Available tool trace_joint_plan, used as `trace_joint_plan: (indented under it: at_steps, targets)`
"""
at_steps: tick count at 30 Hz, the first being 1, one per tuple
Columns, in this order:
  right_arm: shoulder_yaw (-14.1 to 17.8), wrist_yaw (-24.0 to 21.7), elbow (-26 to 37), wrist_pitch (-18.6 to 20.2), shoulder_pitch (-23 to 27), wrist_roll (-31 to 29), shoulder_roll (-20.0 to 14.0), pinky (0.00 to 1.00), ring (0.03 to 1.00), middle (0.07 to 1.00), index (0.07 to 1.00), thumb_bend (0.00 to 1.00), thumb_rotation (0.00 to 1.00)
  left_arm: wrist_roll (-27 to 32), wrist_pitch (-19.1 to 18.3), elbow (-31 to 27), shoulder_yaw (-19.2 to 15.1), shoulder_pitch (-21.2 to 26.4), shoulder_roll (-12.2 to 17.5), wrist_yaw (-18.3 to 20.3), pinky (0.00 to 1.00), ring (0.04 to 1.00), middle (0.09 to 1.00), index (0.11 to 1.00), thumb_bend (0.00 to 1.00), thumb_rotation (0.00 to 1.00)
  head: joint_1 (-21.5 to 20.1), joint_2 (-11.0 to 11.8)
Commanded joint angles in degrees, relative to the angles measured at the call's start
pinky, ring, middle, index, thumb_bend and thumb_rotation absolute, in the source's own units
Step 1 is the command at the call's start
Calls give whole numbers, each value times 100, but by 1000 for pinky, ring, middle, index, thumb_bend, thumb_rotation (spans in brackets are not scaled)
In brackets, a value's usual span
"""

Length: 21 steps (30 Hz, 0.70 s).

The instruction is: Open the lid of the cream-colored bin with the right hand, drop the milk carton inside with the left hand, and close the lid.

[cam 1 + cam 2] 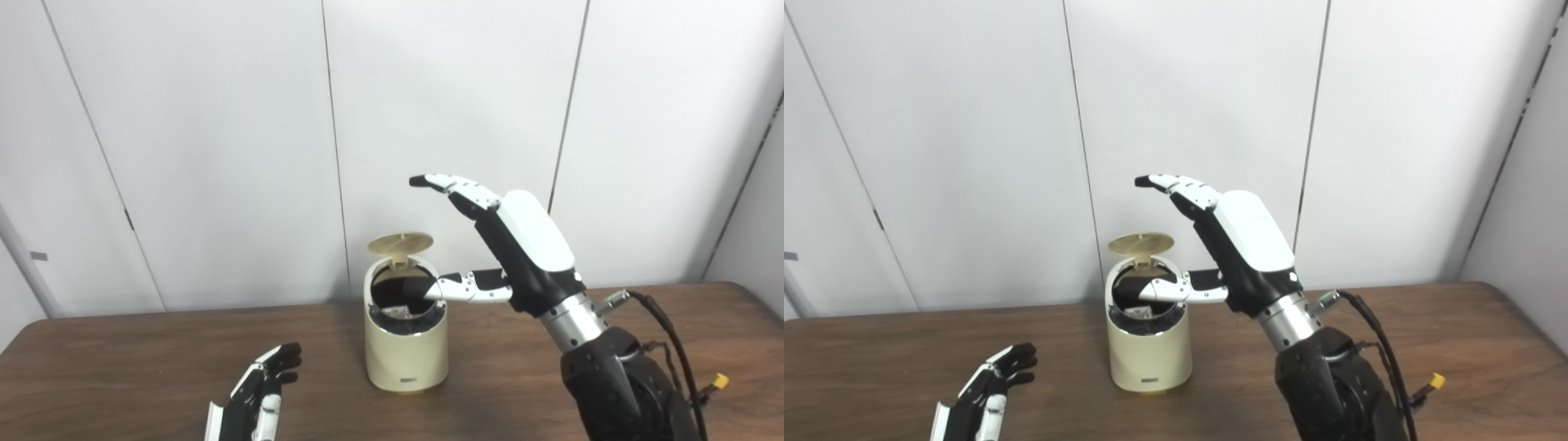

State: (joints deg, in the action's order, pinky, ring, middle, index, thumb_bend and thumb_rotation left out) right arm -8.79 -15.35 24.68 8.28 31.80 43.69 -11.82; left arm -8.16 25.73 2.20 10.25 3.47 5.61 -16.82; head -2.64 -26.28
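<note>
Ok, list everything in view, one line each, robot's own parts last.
bin: one, cream, on the table at centre, open at the top.
lid: one, cream-tan, raised behind the bin's opening, tipped back.
something pale inside the bin: one, too small to identify, lying on the dark lining.
table: one, brown wood, across the lower part of the picture.
wall: white panels with dark seams, behind the table.
cable: one, black, with a yellow connector, along the right arm.
left hand: black and white, open, low over the table left of the bin, holding nothing.
right hand: black and white, open, raised right of the bin, thumb over its opening.
</note>
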Motion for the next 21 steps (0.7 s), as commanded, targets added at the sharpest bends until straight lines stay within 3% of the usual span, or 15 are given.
trace_joint_plan:
  at_steps: [1, 7, 11, 21]
  targets:
    - [-20, -94, -21, 54, 409, 108, -65, 784, 893, 873, 845, 696, 789, -152, 103, 205, 51, -280, -209, 106, 710, 766, 786, 786, 250, 868, -2, -19]
    - [-219, -460, -440, 185, 764, 270, -141, 771, 911, 859, 829, 752, 800, -202, 92, 120, -87, -354, -352, 287, 695, 754, 773, 762, 256, 813, 10, -49]
    - [-323, -755, -581, 383, 933, 289, -172, 819, 931, 864, 828, 759, 786, -130, 96, 76, -173, -384, -435, 419, 690, 746, 762, 749, 255, 778, 29, -61]
    - [-397, -636, -1057, 300, 1109, 402, -201, 749, 884, 830, 783, 788, 795, -47, 101, 69, -304, -421, -518, 673, 699, 754, 766, 750, 254, 787, 26, -41]
